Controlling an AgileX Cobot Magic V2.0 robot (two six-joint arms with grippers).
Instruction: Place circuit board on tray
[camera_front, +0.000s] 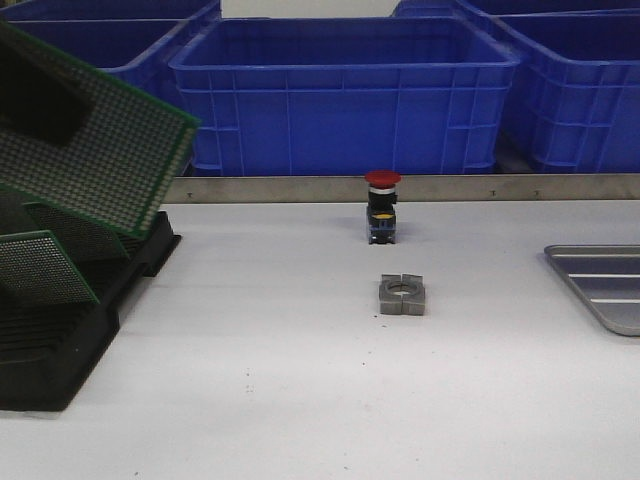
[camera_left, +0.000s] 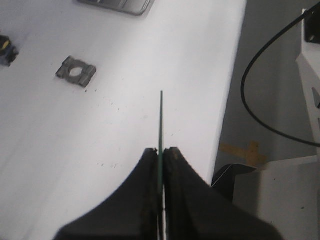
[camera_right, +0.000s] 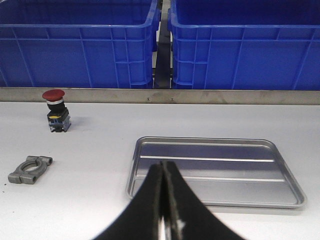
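My left gripper (camera_left: 161, 150) is shut on a green perforated circuit board (camera_front: 100, 150), which it holds tilted in the air above the black slotted rack (camera_front: 60, 330) at the left. The board shows edge-on (camera_left: 161, 120) between the fingers in the left wrist view. The gripper itself is a dark blur (camera_front: 35, 100) in front of the board in the front view. The grey metal tray (camera_right: 215, 170) with pale ribs lies empty at the right of the table (camera_front: 600, 280). My right gripper (camera_right: 163, 165) is shut and empty, just before the tray's near left edge.
More green boards (camera_front: 45, 265) stand in the rack. A red-capped push button (camera_front: 382, 205) and a grey metal clamp (camera_front: 402, 295) sit mid-table. Big blue crates (camera_front: 340, 90) line the back behind a metal rail. The table's edge (camera_left: 227, 110) lies close by the left gripper.
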